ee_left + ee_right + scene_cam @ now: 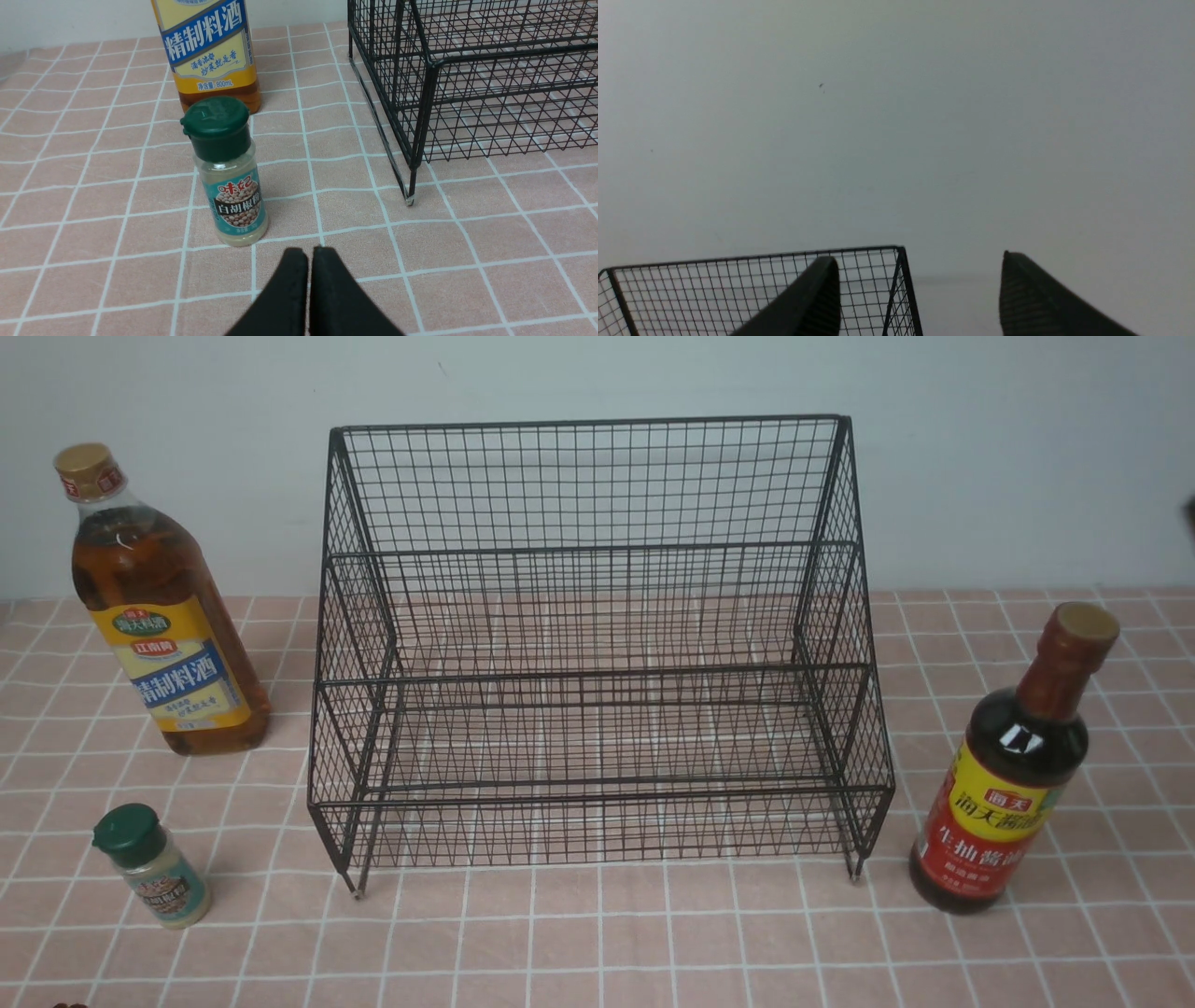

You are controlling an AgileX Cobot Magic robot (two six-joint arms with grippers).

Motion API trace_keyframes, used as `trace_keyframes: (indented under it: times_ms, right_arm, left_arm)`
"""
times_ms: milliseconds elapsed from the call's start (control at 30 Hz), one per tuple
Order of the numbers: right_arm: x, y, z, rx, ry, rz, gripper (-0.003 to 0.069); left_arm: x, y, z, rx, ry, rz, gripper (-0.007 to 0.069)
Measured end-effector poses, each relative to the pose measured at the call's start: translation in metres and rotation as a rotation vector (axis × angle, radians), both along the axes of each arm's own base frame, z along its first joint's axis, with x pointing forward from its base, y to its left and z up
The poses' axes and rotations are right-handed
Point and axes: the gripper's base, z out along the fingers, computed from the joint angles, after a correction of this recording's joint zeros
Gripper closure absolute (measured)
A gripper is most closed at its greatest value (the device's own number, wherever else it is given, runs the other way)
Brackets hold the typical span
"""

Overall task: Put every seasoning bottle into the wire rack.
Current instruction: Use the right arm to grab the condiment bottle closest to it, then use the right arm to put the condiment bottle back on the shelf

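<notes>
Front view: pink white-gridded tablecloth (597,943), pale grey wall (980,457). Black wire rack (597,826) at centre. Upright on the cloth outside it: 精制料酒 cooking-wine bottle (154,616) left, green-capped shaker (159,873) front-left, 生抽酱油 soy-sauce bottle (1004,784) right.
Left wrist view: left gripper (309,254) pressed together, near the shaker, labelled 白胡椒粉. Wine label reads "800mL".
Right wrist view: right gripper (919,259) spread apart, holding nothing. Rack's top corner and the wall lie beyond.

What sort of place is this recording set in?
Probably a staged kitchen tabletop: a pink tile-patterned tablecloth, a plain pale wall, and a black wire rack flanked by an amber-liquid bottle, soy-sauce bottle and green-capped shaker jar.
</notes>
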Motion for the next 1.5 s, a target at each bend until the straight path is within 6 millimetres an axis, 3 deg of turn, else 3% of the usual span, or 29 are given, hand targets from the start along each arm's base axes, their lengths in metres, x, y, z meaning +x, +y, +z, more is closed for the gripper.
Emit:
trace_keyframes:
  times_ms: [200, 433, 667, 767, 833, 967, 1067, 1300, 1333, 1367, 1500]
  right_arm:
    - [0.024, 0.005, -0.024, -0.025, 0.092, 0.051, 0.0169]
    - [0.030, 0.017, -0.037, -0.074, 0.135, 0.113, 0.0166]
    - [0.041, 0.018, -0.057, -0.131, 0.211, 0.109, 0.0176]
    - [0.043, 0.016, -0.064, -0.135, 0.254, 0.095, 0.0248]
    - [0.044, 0.016, -0.064, -0.153, 0.259, 0.093, 0.0379]
    - [0.045, 0.015, -0.057, -0.212, 0.268, 0.079, 0.0386]
    - [0.044, 0.013, -0.044, -0.255, 0.267, 0.059, 0.0386]
    - [0.030, 0.019, 0.060, -0.265, -0.032, 0.095, 0.0386]
    - [0.029, 0.021, 0.063, -0.262, -0.044, 0.105, 0.0386]
    - [0.025, 0.028, 0.079, -0.242, -0.097, 0.167, 0.0386]
    - [0.020, 0.050, 0.099, -0.235, -0.144, 0.323, 0.0387]
  left_arm:
    - [0.000, 0.000, 0.000, 0.000, 0.000, 0.000, 0.0631]
    - [0.000, 0.000, 0.000, 0.000, 0.000, 0.000, 0.0631]
    - [0.000, 0.000, 0.000, 0.000, 0.000, 0.000, 0.0631]
    - [0.000, 0.000, 0.000, 0.000, 0.000, 0.000, 0.0631]
    - [0.000, 0.000, 0.000, 0.000, 0.000, 0.000, 0.0631]
    - [0.000, 0.000, 0.000, 0.000, 0.000, 0.000, 0.0631]
    - [0.000, 0.000, 0.000, 0.000, 0.000, 0.000, 0.0631]
    - [0.000, 0.000, 0.000, 0.000, 0.000, 0.000, 0.0631]
    - [0.000, 0.000, 0.000, 0.000, 0.000, 0.000, 0.0631]
    - [0.000, 0.000, 0.000, 0.000, 0.000, 0.000, 0.0631]
    - [0.000, 0.000, 0.000, 0.000, 0.000, 0.000, 0.0631]
